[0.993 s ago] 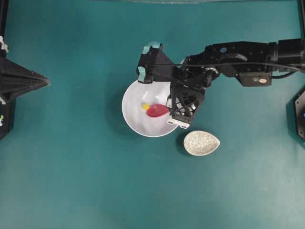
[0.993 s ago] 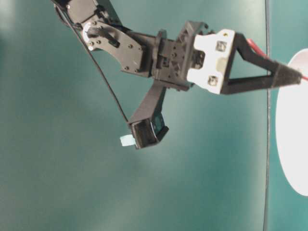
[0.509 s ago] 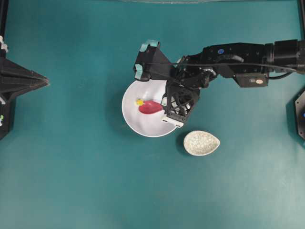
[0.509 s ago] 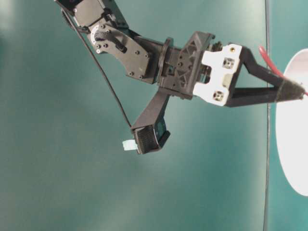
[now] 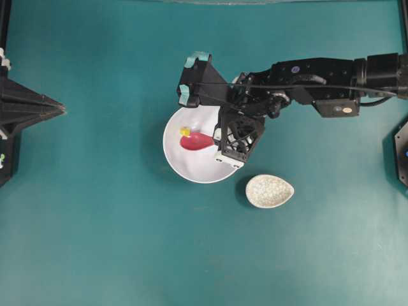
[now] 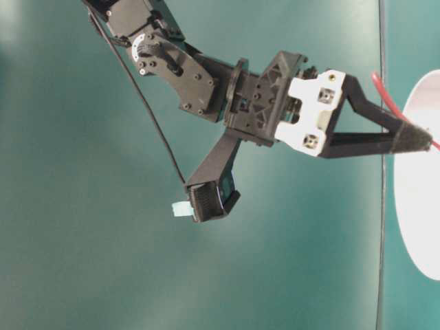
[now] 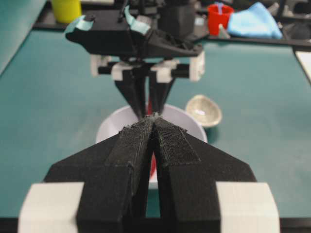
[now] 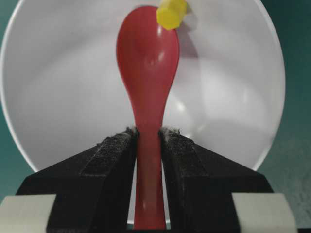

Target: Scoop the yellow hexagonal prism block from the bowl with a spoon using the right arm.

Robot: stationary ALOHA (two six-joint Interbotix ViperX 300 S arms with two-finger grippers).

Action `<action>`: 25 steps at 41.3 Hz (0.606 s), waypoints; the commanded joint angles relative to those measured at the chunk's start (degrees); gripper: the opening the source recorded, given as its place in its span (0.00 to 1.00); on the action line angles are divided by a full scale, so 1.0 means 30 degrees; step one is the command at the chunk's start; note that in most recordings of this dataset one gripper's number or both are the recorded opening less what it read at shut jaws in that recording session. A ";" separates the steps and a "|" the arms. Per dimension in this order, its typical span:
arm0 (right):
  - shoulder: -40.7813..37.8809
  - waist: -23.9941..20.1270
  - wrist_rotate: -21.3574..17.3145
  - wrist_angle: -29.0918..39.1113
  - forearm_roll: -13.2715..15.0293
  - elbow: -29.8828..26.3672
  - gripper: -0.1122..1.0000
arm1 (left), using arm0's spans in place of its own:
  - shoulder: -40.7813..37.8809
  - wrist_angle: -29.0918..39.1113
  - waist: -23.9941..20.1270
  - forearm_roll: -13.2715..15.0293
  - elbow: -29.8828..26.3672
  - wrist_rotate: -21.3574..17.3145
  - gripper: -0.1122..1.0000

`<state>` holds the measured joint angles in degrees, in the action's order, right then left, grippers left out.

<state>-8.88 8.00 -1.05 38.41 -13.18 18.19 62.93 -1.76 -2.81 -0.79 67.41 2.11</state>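
The white bowl sits mid-table. My right gripper reaches down into it from the right, shut on the handle of the red spoon. The spoon's head lies low in the bowl's left half. The yellow hexagonal prism block touches the upper left edge of the spoon's tip, on the bowl's wall rather than in the spoon's head. In the overhead view the block is just up-left of the head. My left gripper rests far left, shut and empty.
A small speckled beige dish lies just right of and below the bowl. Past the table's far edge stand a yellow cup, a red cup and a blue cloth. Bare teal tabletop surrounds the bowl.
The right gripper has slid the spoon leftward across the bowl, and the yellow block has moved left and up ahead of the spoon's tip. The left arm has not moved.
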 commanded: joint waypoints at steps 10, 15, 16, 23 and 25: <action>0.0352 0.0029 -0.0850 -0.0234 0.1758 -0.0088 0.32 | -0.0059 -0.0088 -0.0029 -0.0059 -0.0469 0.0029 0.10; 0.0381 0.0029 -0.1201 -0.0469 0.2402 -0.0088 0.33 | -0.0059 -0.0088 -0.0029 -0.0059 -0.0498 0.0029 0.10; 0.0381 0.0029 -0.1230 -0.0498 0.2461 -0.0088 0.33 | -0.0059 -0.0088 -0.0029 -0.0059 -0.0498 0.0029 0.10; 0.0381 0.0029 -0.1260 -0.0879 0.2607 -0.0088 0.33 | -0.0059 -0.0088 -0.0029 -0.0059 -0.0469 0.0029 0.10; 0.0381 0.0029 -0.1260 -0.0908 0.2607 -0.0088 0.33 | -0.0059 -0.0117 -0.0029 -0.0059 -0.0498 0.0029 0.10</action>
<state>-8.88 8.00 -4.75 36.30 -5.54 18.46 63.02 -1.76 -2.81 -0.79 67.41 2.11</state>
